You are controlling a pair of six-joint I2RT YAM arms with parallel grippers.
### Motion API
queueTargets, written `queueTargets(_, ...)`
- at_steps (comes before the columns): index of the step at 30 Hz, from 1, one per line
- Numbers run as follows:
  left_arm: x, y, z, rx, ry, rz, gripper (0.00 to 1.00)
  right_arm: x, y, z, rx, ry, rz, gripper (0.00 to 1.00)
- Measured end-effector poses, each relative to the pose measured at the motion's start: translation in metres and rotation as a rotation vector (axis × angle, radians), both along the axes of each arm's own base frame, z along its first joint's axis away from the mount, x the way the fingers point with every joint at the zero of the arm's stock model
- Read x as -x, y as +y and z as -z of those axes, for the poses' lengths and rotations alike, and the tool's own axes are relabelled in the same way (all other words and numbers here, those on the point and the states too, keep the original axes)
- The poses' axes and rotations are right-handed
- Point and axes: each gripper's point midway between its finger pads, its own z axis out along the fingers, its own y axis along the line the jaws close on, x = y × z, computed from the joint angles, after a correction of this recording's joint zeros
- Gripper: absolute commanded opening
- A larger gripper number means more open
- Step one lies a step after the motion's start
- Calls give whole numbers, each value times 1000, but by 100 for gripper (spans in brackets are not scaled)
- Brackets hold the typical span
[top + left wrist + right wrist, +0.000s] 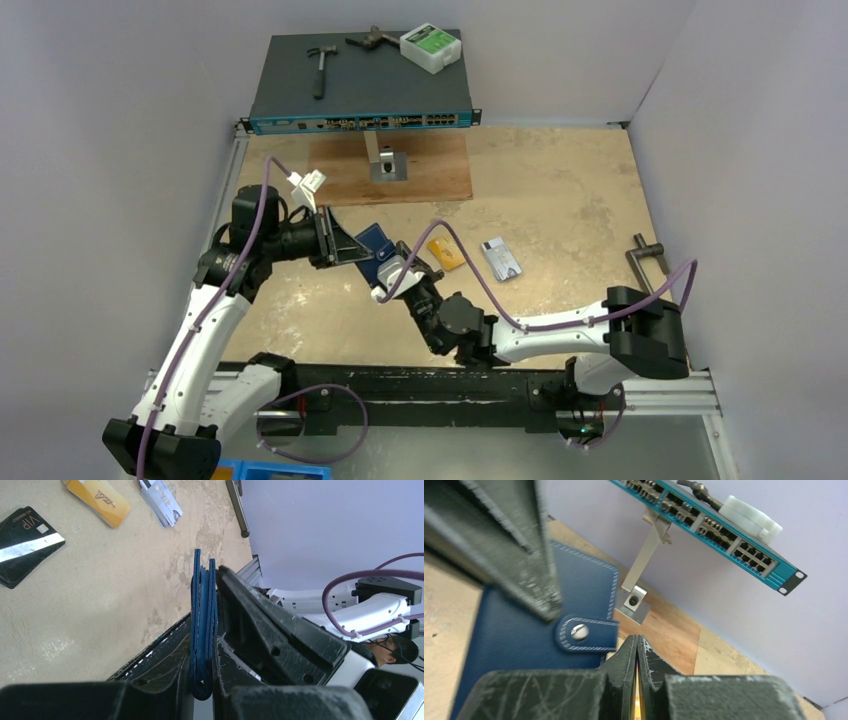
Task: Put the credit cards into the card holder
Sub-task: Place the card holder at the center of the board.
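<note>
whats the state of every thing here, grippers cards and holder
left gripper: shut on card holder
card holder: folded, tab across its front, off the table
right gripper: shut, empty
orange card on table: flat, free
silver card: flat, free
black card: flat, free

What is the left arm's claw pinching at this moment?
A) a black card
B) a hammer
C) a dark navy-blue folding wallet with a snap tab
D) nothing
C: the left gripper is clamped on the dark navy-blue folding wallet, seen edge-on between its fingers in the left wrist view.
</note>
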Motion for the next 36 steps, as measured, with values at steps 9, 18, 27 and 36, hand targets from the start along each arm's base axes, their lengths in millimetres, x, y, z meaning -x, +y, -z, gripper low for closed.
queueTargets(9, 4, -1, -1, 10, 7, 18, 0, -12, -18, -22, -142, 49, -21, 33)
queueTargets(18, 4, -1, -1, 11, 8, 20, 0, 17, -30, -24, -109, 48, -230, 75)
queueTargets(27, 4, -1, -1, 12, 9, 17, 0, 31, -12, -9, 33, 5, -307, 72)
queueTargets(36, 1, 1, 0, 8, 13, -2, 0, 23, 5, -11, 156, -82, -270, 61)
